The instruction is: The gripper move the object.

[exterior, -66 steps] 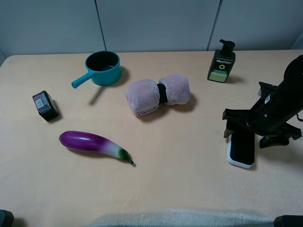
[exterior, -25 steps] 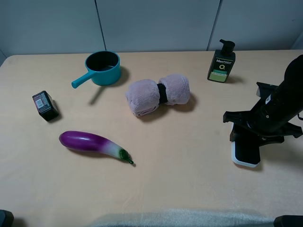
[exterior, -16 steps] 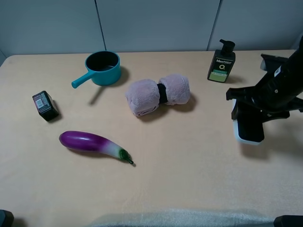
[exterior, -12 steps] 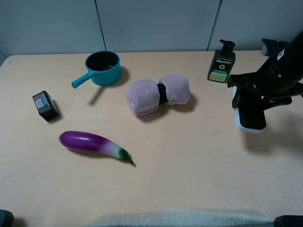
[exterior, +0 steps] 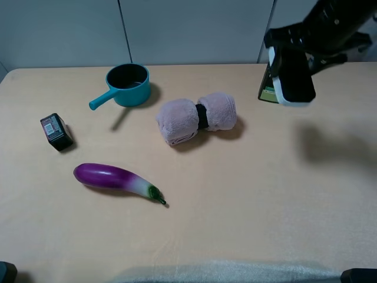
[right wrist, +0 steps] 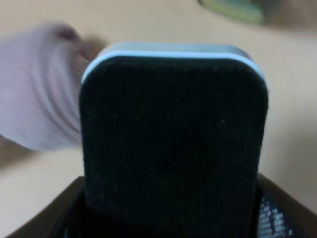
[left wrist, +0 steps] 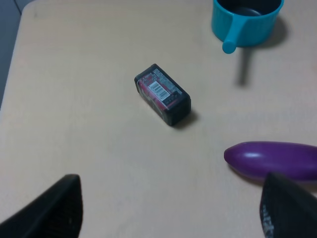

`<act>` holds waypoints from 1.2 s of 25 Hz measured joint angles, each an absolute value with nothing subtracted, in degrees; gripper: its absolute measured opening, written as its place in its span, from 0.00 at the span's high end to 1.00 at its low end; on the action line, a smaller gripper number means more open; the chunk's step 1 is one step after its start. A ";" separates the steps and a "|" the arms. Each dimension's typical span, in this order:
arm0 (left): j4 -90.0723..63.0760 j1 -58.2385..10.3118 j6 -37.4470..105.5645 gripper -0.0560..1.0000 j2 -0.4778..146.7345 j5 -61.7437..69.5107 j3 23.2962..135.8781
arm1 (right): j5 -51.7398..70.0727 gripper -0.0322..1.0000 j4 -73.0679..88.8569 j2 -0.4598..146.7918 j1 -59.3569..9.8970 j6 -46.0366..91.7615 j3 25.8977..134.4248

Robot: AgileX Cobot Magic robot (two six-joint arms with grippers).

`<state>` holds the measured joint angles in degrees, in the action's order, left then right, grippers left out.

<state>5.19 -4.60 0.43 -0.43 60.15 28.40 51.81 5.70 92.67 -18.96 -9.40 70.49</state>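
The object point(exterior: 293, 76), a flat block with a black felt top on a white base, hangs in the air at the back right, in front of the pump bottle point(exterior: 266, 93). My right gripper point(exterior: 293, 52) is shut on its upper end, the black arm running off the top right. In the right wrist view the object point(right wrist: 173, 134) fills the frame, with the dark fingers point(right wrist: 64, 213) at its sides. My left gripper point(left wrist: 168, 218) is open over the table's left part, its fingertips point(left wrist: 49, 213) wide apart and holding nothing.
A teal saucepan point(exterior: 126, 84) stands at the back left. A rolled pink towel point(exterior: 197, 118) lies mid-table. A small black box point(exterior: 56, 131) and a purple eggplant point(exterior: 118, 180) lie on the left, both also in the left wrist view: box point(left wrist: 162, 94), eggplant point(left wrist: 272, 159).
My right gripper has lifted the object off the table at the right and carried it up, back and slightly left, in front of the bottle. Nothing else moved.
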 joint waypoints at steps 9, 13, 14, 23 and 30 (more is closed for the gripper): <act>5.19 -4.60 0.43 0.19 -0.43 60.15 28.40 | 57.27 0.52 4.36 103.37 -24.40 -9.23 90.08; 5.19 -4.60 0.43 0.19 -0.43 60.15 28.40 | 58.67 0.52 4.24 109.24 -25.91 -7.76 97.26; 5.19 -4.60 0.43 0.19 -0.43 60.15 28.40 | 58.83 0.52 4.24 110.67 -26.24 -7.44 98.85; 5.19 -4.60 0.43 0.19 -0.43 60.15 28.40 | 60.14 0.52 4.43 119.09 -26.45 -3.62 108.08; 5.19 -4.60 0.43 0.19 -0.43 60.15 28.40 | 60.71 0.52 4.48 125.87 -26.45 0.00 113.65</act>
<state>5.19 -4.60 0.43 -0.43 60.15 28.40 60.71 4.48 125.87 -26.45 0.00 113.65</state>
